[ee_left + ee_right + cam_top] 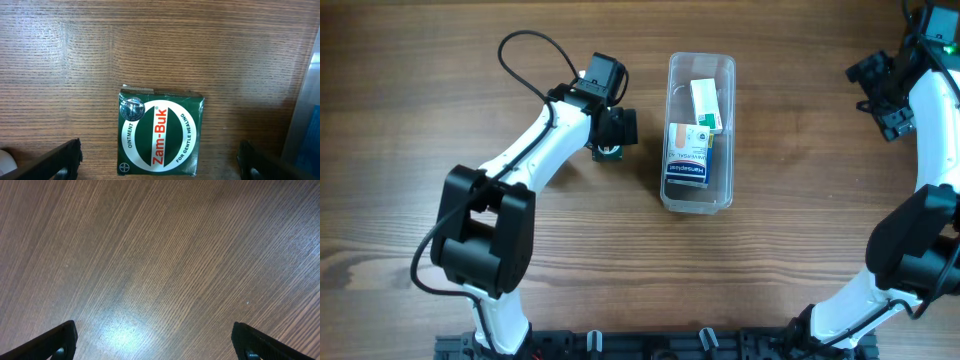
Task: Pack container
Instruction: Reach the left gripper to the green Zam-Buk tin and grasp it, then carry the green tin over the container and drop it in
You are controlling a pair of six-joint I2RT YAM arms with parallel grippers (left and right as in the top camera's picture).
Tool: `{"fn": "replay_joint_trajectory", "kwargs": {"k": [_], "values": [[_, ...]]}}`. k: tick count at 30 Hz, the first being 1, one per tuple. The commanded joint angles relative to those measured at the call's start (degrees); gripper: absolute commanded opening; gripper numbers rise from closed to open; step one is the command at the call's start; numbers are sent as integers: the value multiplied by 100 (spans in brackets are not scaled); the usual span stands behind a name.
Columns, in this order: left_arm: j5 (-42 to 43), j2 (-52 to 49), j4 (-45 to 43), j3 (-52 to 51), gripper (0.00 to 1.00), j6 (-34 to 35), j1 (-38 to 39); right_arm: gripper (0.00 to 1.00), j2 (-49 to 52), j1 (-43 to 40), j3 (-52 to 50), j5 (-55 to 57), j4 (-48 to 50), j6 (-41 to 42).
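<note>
Left gripper [614, 128] hangs directly over a small green Zam-Buk box [159, 134] lying flat on the table [790, 260]. Its fingers are spread wide to either side of the carton and touch nothing. The box looks like light cardboard, stiff enough to pinch across its two side edges but easy to crush, so a gentle close should do.

Just beside this gripper, on its right, stands the container [698, 198], upright and open-topped. Its thin clear plastic probably flexes and is smooth, so the rim or a long wall is the best hold if it slides. Inside lie a blue Hansaplast box [687, 172] at the end nearer the arm's base, a white-and-green box [706, 102] towards the far end, and another carton mostly under the Hansaplast box, leaving room.

Right gripper [157, 342] is spread open over bare wood, well apart from the container.
</note>
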State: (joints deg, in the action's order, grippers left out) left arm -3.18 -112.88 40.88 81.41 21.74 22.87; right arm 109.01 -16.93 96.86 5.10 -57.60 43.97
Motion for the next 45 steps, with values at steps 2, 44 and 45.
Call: {"fn": "replay_joint_trajectory", "kwargs": {"k": [2,44,45], "values": [[-79,-291,2,101,100,-94,17,100,63,13,-20,-7,15,114],[-247,-835,-146,136,64,-289,17,100,63,13,-20,-7,15,111],[-247,-835,-63,181,64,-289,17,100,63,13,-20,-7,15,114]]}}
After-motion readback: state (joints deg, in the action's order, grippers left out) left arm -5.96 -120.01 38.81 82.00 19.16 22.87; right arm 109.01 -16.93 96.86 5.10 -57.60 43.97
